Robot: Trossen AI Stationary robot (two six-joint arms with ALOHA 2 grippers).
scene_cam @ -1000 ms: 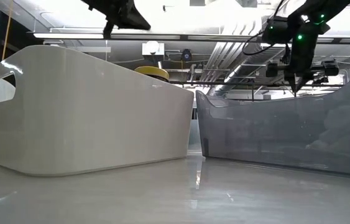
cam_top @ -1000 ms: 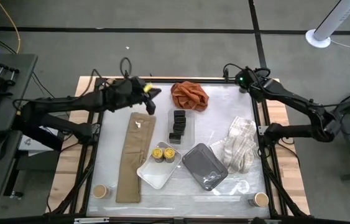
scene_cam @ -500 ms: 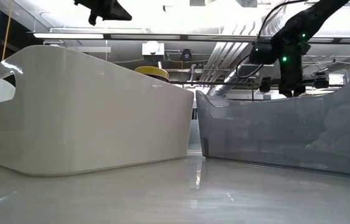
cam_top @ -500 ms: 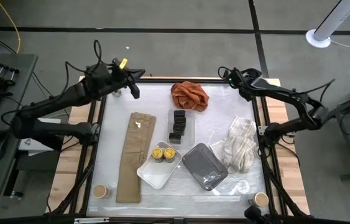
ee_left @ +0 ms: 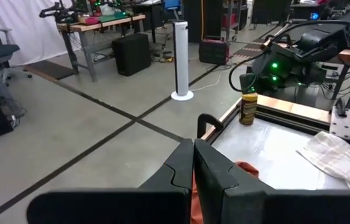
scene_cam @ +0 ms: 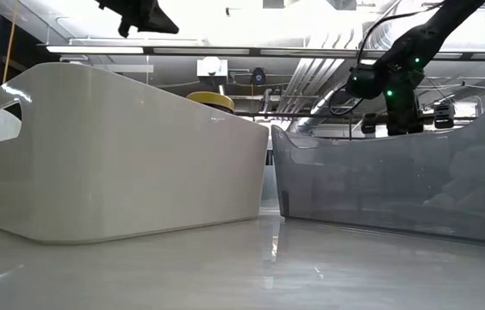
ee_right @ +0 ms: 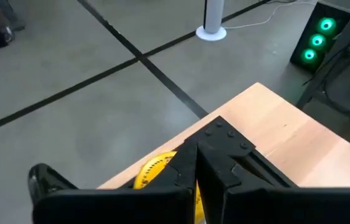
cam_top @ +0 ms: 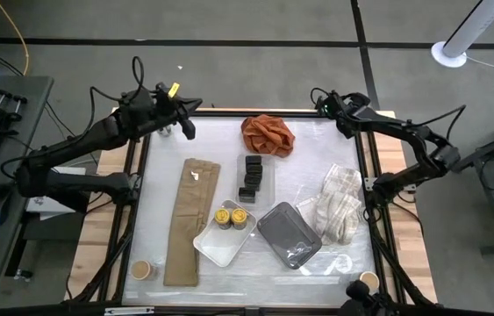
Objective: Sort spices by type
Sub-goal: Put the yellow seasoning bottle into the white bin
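High view | left gripper [cam_top: 185, 123], fingers together, empty | nearer than right gripper [cam_top: 327, 103], also closed | black boxes [cam_top: 251, 178] just in front of orange cloth [cam_top: 267, 133]

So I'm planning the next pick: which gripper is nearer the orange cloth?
Left, narrowly. The right gripper is at the table's far right corner; the left gripper is at the far left corner, with the orange cloth lying between them.
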